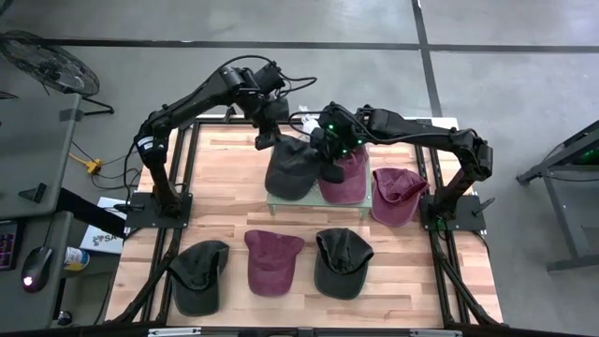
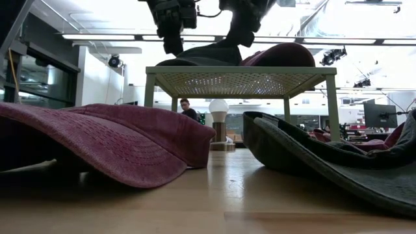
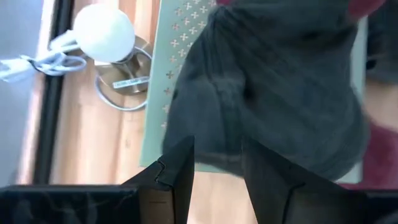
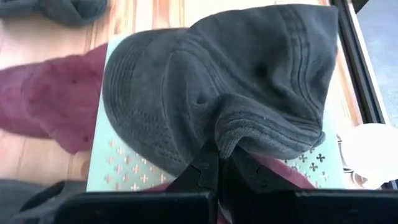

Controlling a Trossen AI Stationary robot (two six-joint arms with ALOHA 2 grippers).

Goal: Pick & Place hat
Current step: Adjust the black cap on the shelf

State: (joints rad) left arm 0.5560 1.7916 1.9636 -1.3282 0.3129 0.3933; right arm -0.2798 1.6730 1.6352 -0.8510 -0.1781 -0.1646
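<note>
Right gripper (image 4: 219, 163) pinches one of three dark caps (image 4: 236, 87); three maroon (image 1: 273, 262).

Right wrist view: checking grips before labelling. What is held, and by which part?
The right gripper is shut on the dark grey hat, pinching a bunched fold of fabric at the crown's edge.

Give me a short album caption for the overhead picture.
Both arms meet over a raised shelf: the right claw pinches a dark cap beside a maroon one.

The wooden table (image 1: 225, 178) carries six caps, a green perforated stand (image 1: 281, 202), and seemingly a small lamp (image 3: 109, 43).
</note>
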